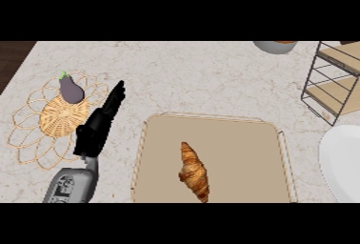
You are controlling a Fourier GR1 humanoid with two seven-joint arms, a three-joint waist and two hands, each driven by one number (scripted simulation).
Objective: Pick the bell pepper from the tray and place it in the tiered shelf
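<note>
You have 1 hand in view: the left hand (98,128), coming up from the lower edge just left of the tray (239,138), fingers straight and together, pointing away from you and holding nothing. It sits over the counter (197,76) between the tray and the woven mat (42,128), and looks at rest, not reaching. The right hand does not show at all. Before you commit to a grasp, check the target: no bell pepper is visible anywhere. The tray carries only a croissant (193,171), lying lengthwise near the tray's lower middle, and the only vegetable in sight is an eggplant (70,89) on the mat's upper part, well apart from the tray. If the croissant is what you must move, I judge the right hand the better choice, since the tiered shelf (334,81) stands at the upper right, beyond the tray's far right corner. Bring that hand in over the tray's right rim, open it across the croissant's narrow width, not its length, and close at the thick middle so the ends do not tip. Lift clear of the rim before swinging toward the shelf, and keep wide of the white plate (345,162) at the right edge. Aim for an open tier from the front and watch the wire frame.
</note>
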